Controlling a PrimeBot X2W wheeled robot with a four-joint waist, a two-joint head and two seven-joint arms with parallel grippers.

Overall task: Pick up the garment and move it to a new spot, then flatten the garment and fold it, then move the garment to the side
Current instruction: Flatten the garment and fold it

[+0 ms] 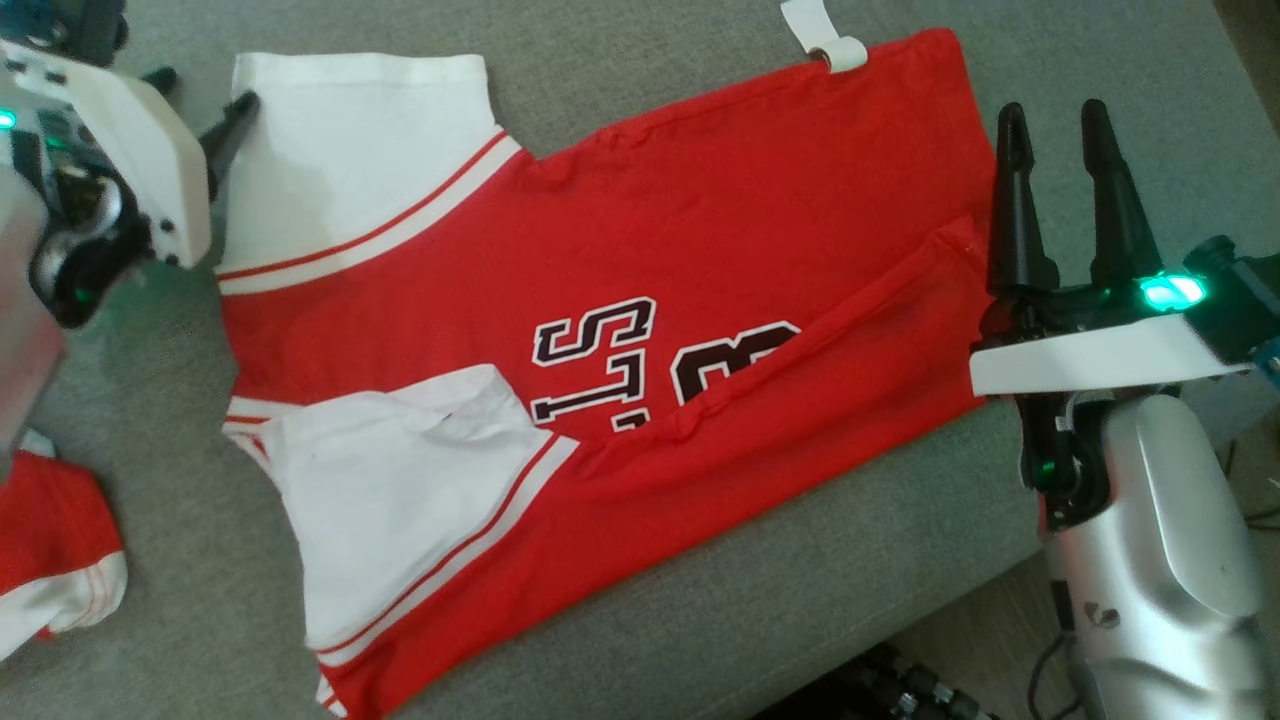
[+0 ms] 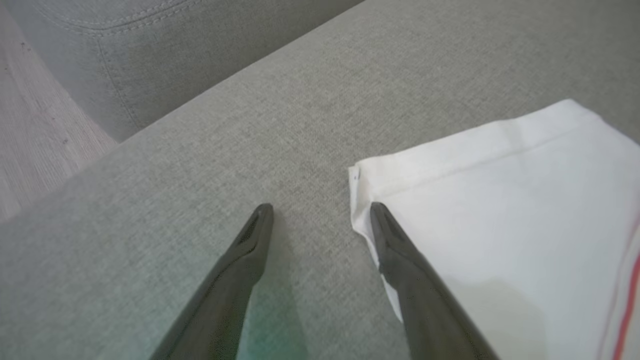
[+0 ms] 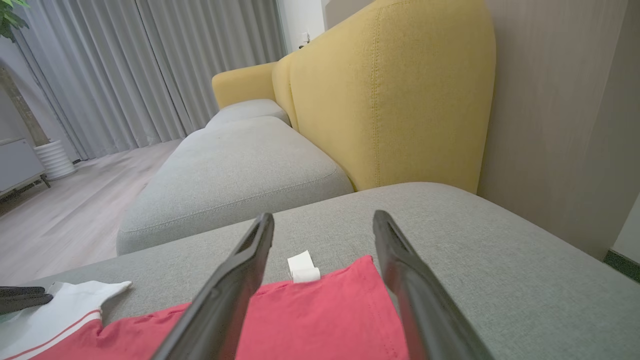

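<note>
- The garment [image 1: 640, 250] is spread across the grey sofa cushion [image 1: 700, 620], with one long edge and the near sleeve already turned over.
- The left fingers [image 2: 400, 255] are spread and empty, and one tip is placed over the corner of the far white sleeve [image 2: 500, 200].
- The right fingers [image 1: 1015, 200] are likewise spread, just beside the hem, and nothing is pinched.
- If only the top layer of the sleeve is caught, the layers may be pulled apart.
- If the two ends are lifted unevenly, the turned-over strip [image 1: 800, 340] may be dragged open.
- Since the cushion's front edge is close, the garment may be slid off it.
- The other red-and-white cloth [image 1: 50, 550] may be snagged if that side is chosen.
</note>
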